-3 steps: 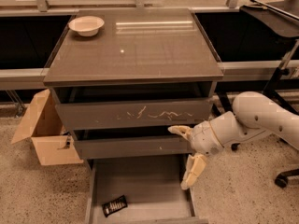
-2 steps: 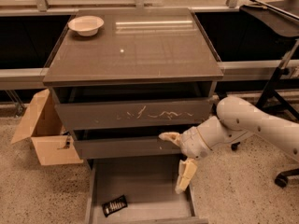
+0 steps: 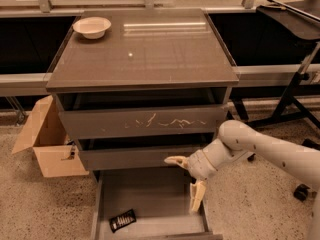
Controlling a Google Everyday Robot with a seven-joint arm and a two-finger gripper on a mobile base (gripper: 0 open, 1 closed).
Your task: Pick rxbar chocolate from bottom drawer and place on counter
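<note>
The rxbar chocolate, a small flat black wrapper with white lettering, lies on the floor of the open bottom drawer, near its front left. My gripper is open, hanging over the drawer's right side, right of the bar and apart from it. One finger points left by the middle drawer's front, the other points down by the drawer's right wall. The counter is the glossy grey-brown cabinet top above.
A white bowl sits on the counter's back left corner. An open cardboard box stands on the floor left of the cabinet. A black stand is at the right. The scratched top drawer is slightly ajar.
My gripper and arm have moved down, lower over the open bottom drawer. The bar has not moved.
</note>
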